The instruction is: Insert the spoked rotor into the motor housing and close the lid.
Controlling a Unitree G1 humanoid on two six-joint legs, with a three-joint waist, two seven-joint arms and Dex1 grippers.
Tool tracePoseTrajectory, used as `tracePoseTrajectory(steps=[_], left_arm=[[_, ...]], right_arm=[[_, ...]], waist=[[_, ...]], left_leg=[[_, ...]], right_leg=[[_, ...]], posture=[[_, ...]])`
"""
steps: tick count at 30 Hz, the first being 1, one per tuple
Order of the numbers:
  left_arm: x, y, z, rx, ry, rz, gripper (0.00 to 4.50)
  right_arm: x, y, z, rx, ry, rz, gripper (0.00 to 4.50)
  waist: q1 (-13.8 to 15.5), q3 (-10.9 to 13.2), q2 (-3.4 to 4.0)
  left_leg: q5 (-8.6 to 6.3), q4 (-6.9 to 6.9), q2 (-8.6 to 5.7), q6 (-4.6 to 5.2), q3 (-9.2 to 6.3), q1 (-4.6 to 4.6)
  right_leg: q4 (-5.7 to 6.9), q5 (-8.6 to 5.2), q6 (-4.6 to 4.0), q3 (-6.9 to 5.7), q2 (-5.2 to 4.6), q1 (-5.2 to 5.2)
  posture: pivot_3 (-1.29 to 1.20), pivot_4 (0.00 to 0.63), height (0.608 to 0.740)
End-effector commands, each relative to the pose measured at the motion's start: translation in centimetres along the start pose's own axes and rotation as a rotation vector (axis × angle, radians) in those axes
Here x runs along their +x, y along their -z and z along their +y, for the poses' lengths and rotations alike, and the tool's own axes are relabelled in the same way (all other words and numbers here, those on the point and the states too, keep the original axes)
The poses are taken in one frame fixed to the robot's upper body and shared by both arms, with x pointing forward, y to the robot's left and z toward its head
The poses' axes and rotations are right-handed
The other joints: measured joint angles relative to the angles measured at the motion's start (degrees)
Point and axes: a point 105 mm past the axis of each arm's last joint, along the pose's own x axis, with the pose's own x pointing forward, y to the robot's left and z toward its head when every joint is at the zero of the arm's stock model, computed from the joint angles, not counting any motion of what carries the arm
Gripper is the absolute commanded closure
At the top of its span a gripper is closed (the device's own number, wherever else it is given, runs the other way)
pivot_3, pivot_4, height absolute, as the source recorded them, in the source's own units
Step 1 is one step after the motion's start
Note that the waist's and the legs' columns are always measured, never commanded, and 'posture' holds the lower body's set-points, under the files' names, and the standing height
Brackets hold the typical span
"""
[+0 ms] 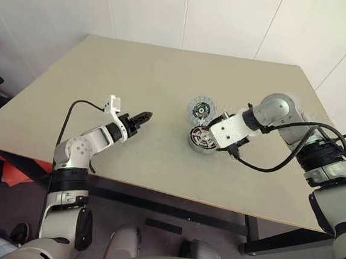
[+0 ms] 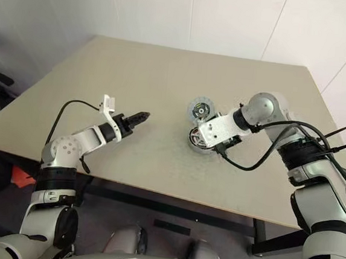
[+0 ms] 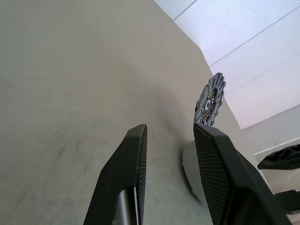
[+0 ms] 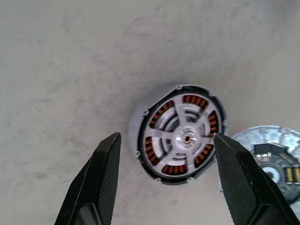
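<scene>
Right wrist view: one spoked rotor (image 4: 183, 138) inside one motor housing (image 4: 136, 137), one lid (image 4: 274, 157).

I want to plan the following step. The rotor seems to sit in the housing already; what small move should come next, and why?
Probably shift the right gripper sideways over the lid. Its fingers stand open above the motor housing, where the spoked rotor already sits among the copper windings, and the lid stands uncovered and tilted up beside the housing.

1. I'm seeing the spoked rotor (image 4: 182, 138) sitting inside the motor housing (image 4: 138, 136), copper windings showing between its spokes.
2. The lid (image 1: 200, 109) is standing tilted up just beside the housing, uncovered.
</scene>
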Motion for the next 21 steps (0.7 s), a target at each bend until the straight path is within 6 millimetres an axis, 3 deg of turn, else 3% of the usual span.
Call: tracePoseTrajectory(steps=[1, 10, 17, 21], left_arm=[[-0.2, -0.9, -0.8, 0.035, 0.016, -0.042, 2.82], [-0.7, -0.8, -0.5, 0.034, -0.007, -0.054, 2.82], [-0.7, -0.9, -0.3, 0.036, -0.016, -0.057, 2.82], [-0.6, -0.9, -0.3, 0.038, -0.018, -0.060, 2.82]], right_arm=[[0.5, 0.4, -0.2, -0.065, -0.038, 0.036, 0.97], [3.1, 0.5, 0.1, 0.010, -0.051, -0.020, 0.97], [3.8, -0.1, 0.0, 0.029, -0.056, -0.043, 0.97], [4.1, 0.1, 0.1, 0.048, -0.076, -0.037, 1.87]], waist=[[-0.3, 0.0, 0.00], [-1.4, 0.0, -0.01], [-1.4, 0.0, -0.02], [-1.4, 0.0, -0.02]], left_leg=[[0.00, 0.03, 0.00, 0.00, 0.00, 0.00], [-0.01, 0.10, 0.02, 0.03, -0.03, -0.06], [-0.01, 0.16, 0.03, 0.03, -0.03, -0.02], [-0.02, 0.17, 0.03, 0.02, -0.03, 0.02]], right_leg=[[0.02, 0.00, 0.00, 0.00, 0.00, 0.00], [0.07, 0.01, -0.02, -0.02, 0.00, -0.03], [0.10, 0.02, -0.03, -0.02, 0.00, 0.02], [0.12, 0.03, -0.04, -0.02, 0.01, 0.05]], posture=[[0.00, 0.000, 0.740], [0.00, 0.000, 0.740], [0.00, 0.000, 0.740], [0.00, 0.000, 0.740]])
